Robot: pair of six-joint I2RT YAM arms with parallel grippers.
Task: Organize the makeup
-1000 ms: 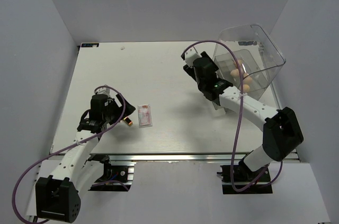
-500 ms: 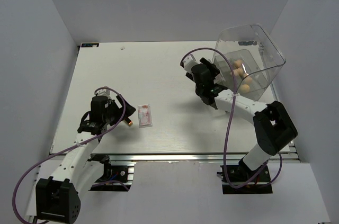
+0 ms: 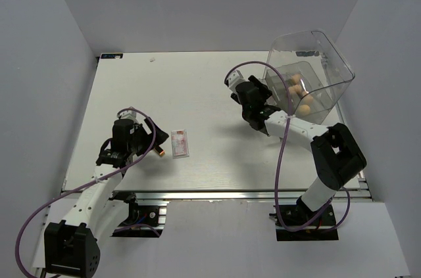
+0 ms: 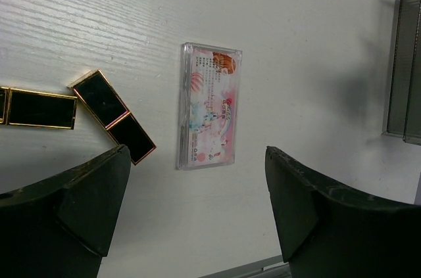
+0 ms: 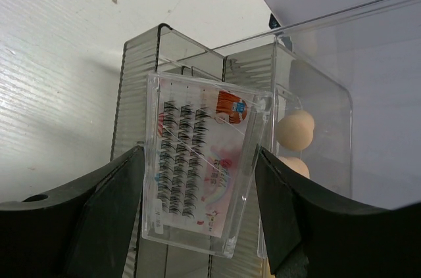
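Observation:
My right gripper (image 5: 197, 189) is shut on the dark-rowed clear palette (image 5: 200, 173) and holds it over a smoky ribbed drawer (image 5: 139, 74) at the box front. Peach sponges (image 5: 295, 129) lie inside the clear box (image 3: 329, 61), where they also show from above (image 3: 297, 81). My left gripper (image 4: 196, 154) is open and empty above the table, just left of the pinkish palette (image 4: 209, 115), which also shows in the top view (image 3: 179, 143). Two gold-and-black lipstick tubes (image 4: 112, 117) (image 4: 39, 108) lie left of that palette.
The large clear drawer box stands at the back right, tilted, close to the right wall. The right arm (image 3: 309, 133) runs along the table's right side. The near table edge (image 3: 197, 191) lies just below the left gripper (image 3: 146, 144).
My right gripper has come down and a little toward the near table edge with the palette still in it. The left arm has hardly moved.

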